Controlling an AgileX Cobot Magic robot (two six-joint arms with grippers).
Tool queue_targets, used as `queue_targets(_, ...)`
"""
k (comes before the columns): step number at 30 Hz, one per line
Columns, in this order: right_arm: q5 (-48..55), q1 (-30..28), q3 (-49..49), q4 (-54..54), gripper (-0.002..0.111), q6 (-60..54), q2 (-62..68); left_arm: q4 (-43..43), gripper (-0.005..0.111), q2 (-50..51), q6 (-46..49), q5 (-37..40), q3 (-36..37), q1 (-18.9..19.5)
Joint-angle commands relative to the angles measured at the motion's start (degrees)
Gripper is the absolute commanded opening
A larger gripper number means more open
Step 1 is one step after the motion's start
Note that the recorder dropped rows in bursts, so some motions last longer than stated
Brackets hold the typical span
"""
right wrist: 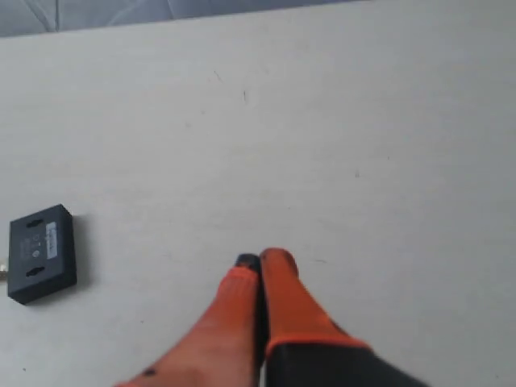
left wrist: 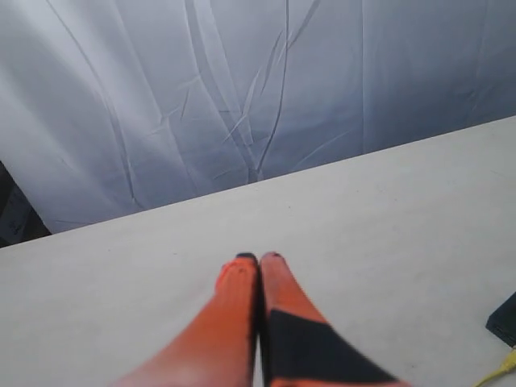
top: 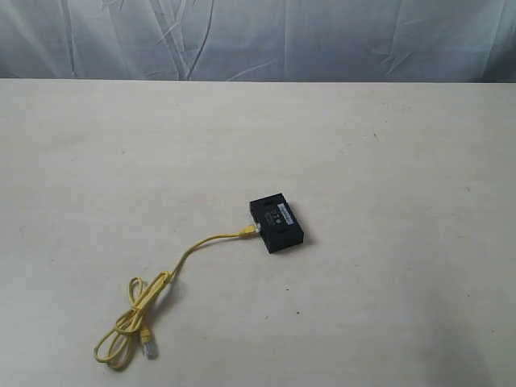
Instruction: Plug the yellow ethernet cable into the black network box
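The black network box (top: 276, 222) lies flat near the table's middle, pale label strip on top. One end of the yellow ethernet cable (top: 193, 249) meets the box's left side at a plug (top: 249, 231); the cord runs down-left into a loop, and its other clear plug (top: 149, 349) lies free near the front edge. Neither gripper shows in the exterior view. My left gripper (left wrist: 259, 260) is shut with nothing held, above bare table; a box corner (left wrist: 505, 320) and a cable bit (left wrist: 501, 370) sit at that view's edge. My right gripper (right wrist: 260, 260) is shut and empty, apart from the box (right wrist: 42, 252).
The pale table (top: 387, 161) spreads wide around the box. A wrinkled grey-blue cloth backdrop (top: 258, 36) hangs behind the table's far edge.
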Motion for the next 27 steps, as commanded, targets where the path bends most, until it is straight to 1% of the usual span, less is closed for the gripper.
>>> queue_targets(1, -0.2, 0.1, 2.3, 0.4, -0.001, 0.0, -10.1, 0.9, 0.000, -0.5, -0.1, -0.2, 0.3, 0.2)
queue_targets(5, -0.2, 0.1, 2.7, 0.4, -0.001, 0.0, -17.7, 0.9, 0.000, -0.5, -0.1, -0.2, 0.3, 0.2)
queue_targets(9, -0.3, 0.1, 2.7, 0.6, -0.001, 0.0, -22.3, 0.9, 0.000, -0.5, -0.1, -0.2, 0.3, 0.2)
queue_targets(13, -0.3, 0.2, 3.1, -1.9, -0.001, 0.0, -22.5, 0.9, 0.000, -0.5, -0.1, -0.2, 0.3, 0.2)
queue_targets(17, -0.3, 0.5, 3.1, -7.5, -0.001, 0.0, -22.5, 1.9, 0.000, -0.5, -0.1, -0.2, 0.3, 0.2)
queue_targets(20, -0.3, 0.5, 3.1, -9.5, -0.001, 0.0, -22.5, 1.9, 0.000, -0.5, -0.1, -0.2, 0.3, 0.2)
queue_targets(23, -0.5, 0.5, 3.8, -10.1, -0.001, 0.0, -22.7, 1.9, 0.000, -0.5, -0.1, -0.2, 0.3, 0.2)
queue_targets(27, -4.1, 0.5, 8.7, -9.1, -0.001, 0.0, -25.3, 1.9, 0.000, -0.5, -0.1, -0.2, 0.3, 0.2)
